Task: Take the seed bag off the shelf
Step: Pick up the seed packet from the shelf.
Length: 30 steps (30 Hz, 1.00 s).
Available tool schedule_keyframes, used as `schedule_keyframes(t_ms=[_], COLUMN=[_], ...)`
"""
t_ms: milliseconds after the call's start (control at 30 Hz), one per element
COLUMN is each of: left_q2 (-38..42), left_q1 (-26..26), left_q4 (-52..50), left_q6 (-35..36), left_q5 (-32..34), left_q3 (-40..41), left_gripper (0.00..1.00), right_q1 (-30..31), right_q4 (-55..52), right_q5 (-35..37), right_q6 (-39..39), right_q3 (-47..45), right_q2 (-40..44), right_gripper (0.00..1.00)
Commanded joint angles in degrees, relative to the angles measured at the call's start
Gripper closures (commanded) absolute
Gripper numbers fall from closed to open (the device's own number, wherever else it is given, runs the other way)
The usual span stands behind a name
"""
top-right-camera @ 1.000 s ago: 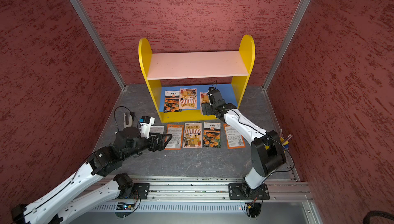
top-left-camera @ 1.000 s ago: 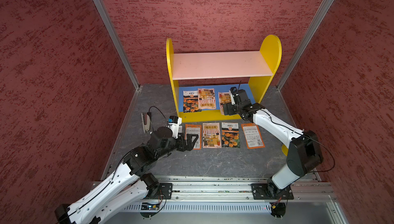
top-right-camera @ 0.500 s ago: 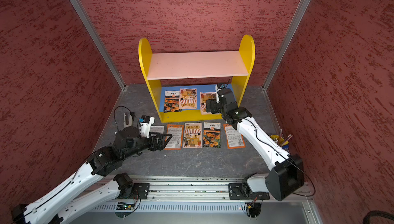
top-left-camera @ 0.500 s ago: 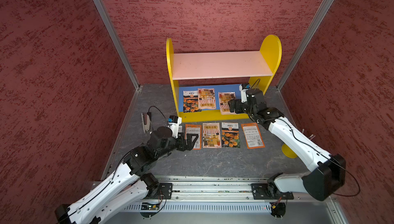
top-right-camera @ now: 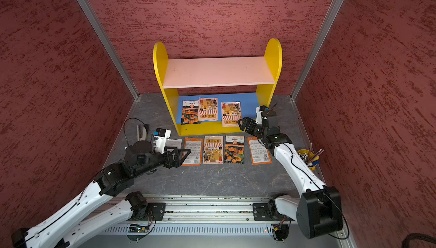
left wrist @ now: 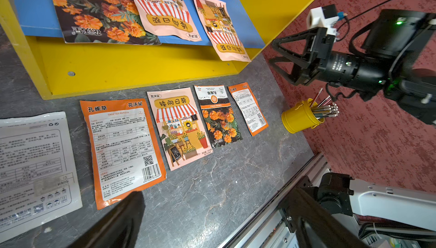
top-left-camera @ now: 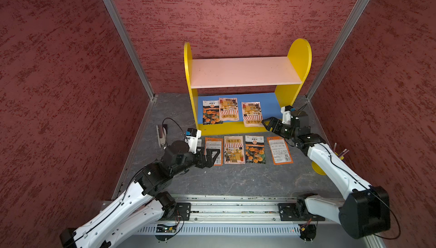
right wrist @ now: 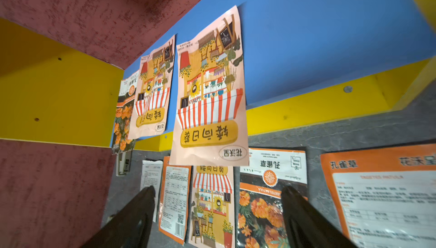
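Red-walled booth, grey desk (top-left-camera: 236,180). In both top views: shelf (top-left-camera: 299,53) at the back, rightmost seed bag (top-left-camera: 252,113) on its blue lower board (top-left-camera: 271,103), front edge past the yellow lip (top-left-camera: 226,130). Your right hand (top-left-camera: 264,124) sits just beside that edge, wide open, empty; left hand (top-left-camera: 215,157) open, high over the desk packets (top-left-camera: 233,150). Left wrist: overhang's clear, so come in level w/ the lip. Right wrist: bag lies ahead, lined up w/ the gap between the fingers (right wrist: 132,218); pinch the overhang, pull straight out.
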State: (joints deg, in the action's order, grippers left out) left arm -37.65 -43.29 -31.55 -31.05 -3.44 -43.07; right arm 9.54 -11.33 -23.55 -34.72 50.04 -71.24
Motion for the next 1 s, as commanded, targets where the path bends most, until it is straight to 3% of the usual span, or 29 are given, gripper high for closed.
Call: schedule_keyframes(t_ms=[0,633,800,967], left_q2=[1.17,0.09,-0.32,-0.42], left_q1=[0.49,0.51,0.57,0.57], left_q4=[1.61,0.64,0.74,1.13], left_q6=[1.03,0.75,0.94,0.81], left_q5=[-1.42,-0.99,-1.07,-1.22], left_q3=[0.77,0.31,0.18,0.35], left_gripper=[0.0,0.0,0.0,0.0], right_q1=[-1.83,-3.3,-3.27,-3.34], right_q4=[11.93,28.65,31.06,32.51], right_q5=[-10.62,-16.51,-17.5,-17.52], right_q6=[-5.38,-12.7,-14.22,-15.18], right_q3=[-0.8,0.45,1.12,0.9], right_q2=[-3.61,-20.47,-22.07,-22.48], right_gripper=[0.16,0.29,0.45,0.73])
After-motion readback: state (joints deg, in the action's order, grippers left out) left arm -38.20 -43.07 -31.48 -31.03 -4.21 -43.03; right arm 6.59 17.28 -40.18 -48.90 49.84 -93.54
